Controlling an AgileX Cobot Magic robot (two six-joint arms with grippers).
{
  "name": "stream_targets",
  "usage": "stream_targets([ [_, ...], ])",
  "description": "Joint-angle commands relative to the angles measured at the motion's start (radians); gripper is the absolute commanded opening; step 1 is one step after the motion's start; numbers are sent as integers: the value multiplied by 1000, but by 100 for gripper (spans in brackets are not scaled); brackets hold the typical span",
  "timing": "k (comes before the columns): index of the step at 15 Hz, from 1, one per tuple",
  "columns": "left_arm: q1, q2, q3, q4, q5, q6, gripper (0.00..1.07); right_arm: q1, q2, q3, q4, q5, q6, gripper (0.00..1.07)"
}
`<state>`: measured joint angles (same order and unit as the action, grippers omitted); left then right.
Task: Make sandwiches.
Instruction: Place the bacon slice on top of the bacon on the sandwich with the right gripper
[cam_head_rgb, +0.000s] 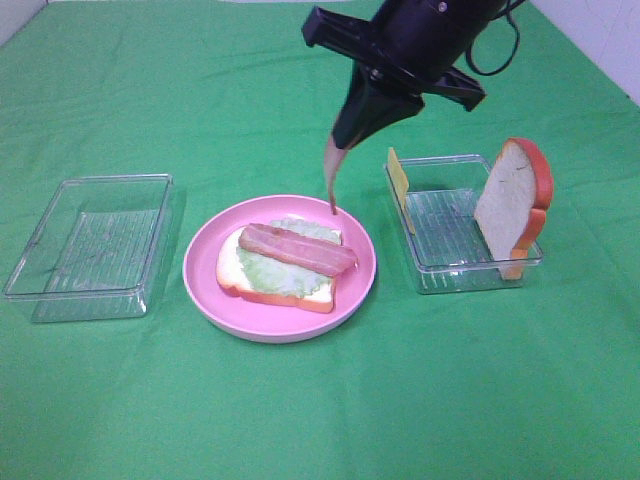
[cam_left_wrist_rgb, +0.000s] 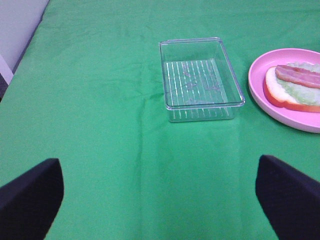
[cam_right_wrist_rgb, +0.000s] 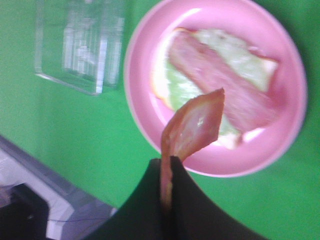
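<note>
On the pink plate (cam_head_rgb: 205, 285) lies a bread slice (cam_head_rgb: 262, 290) topped with a lettuce leaf (cam_head_rgb: 285, 275) and one meat strip (cam_head_rgb: 296, 249). My right gripper (cam_head_rgb: 345, 135) hangs above the plate's far edge, shut on a second meat strip (cam_head_rgb: 330, 180) that dangles down toward the plate; the wrist view shows that strip (cam_right_wrist_rgb: 192, 127) pinched between the dark fingers (cam_right_wrist_rgb: 152, 200). A second bread slice (cam_head_rgb: 513, 203) leans upright in the right tray (cam_head_rgb: 470, 265), with a yellow cheese slice (cam_head_rgb: 400, 180) against its far left wall. My left gripper (cam_left_wrist_rgb: 160, 197) is open over bare cloth.
An empty clear tray (cam_head_rgb: 90, 245) sits left of the plate, also seen in the left wrist view as the tray (cam_left_wrist_rgb: 200, 80) ahead of the open fingers. Green cloth covers the table; its far corners show the table edge.
</note>
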<state>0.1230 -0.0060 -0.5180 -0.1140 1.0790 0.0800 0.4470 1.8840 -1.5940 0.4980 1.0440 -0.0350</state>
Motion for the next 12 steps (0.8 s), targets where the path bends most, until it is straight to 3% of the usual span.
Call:
stream_targets([
  [1,2,-18,2,-2,0,-6,98,28,36,-4,289,-37,-211,0],
  [2,2,-18,2,-2,0,-6,98,51,90,-4,429,-53,-290,0],
  [3,2,-18,2,-2,0,-6,98,58,123,-4,454,-58,-315,0],
  [12,2,-18,2,-2,0,-6,98,79,331,-4,474,-132,-385,0],
])
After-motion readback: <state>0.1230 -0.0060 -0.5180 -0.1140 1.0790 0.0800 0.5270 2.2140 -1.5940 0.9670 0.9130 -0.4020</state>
